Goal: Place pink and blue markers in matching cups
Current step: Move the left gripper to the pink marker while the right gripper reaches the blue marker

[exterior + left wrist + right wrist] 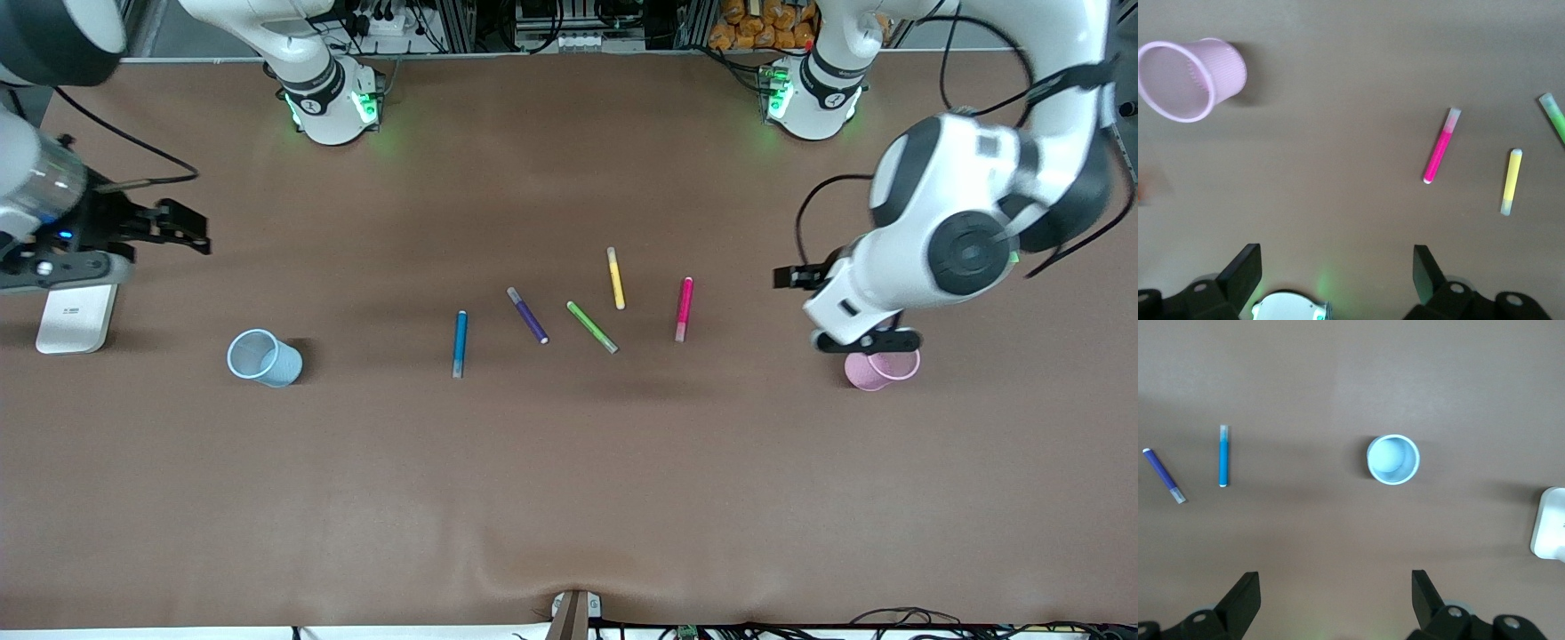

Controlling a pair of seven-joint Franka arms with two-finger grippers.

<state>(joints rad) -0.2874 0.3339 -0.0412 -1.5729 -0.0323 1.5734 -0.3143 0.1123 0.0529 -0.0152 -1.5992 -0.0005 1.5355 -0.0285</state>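
Note:
The pink marker (684, 308) and the blue marker (460, 343) lie flat mid-table. The pale pink cup (882, 369) stands toward the left arm's end, the pale blue cup (264, 357) toward the right arm's end. My left gripper (867, 342) is open and empty, up over the table beside the pink cup; its view (1335, 267) shows the pink cup (1191, 77) and pink marker (1441, 145). My right gripper (169, 229) is open and empty, up over the table beside the blue cup; its view (1335, 587) shows the blue cup (1393, 459) and blue marker (1223, 455).
A dark purple marker (527, 315), a green marker (592, 326) and a yellow marker (615, 278) lie between the blue and pink markers. A white flat object (76, 316) lies at the right arm's end of the table, beside the blue cup.

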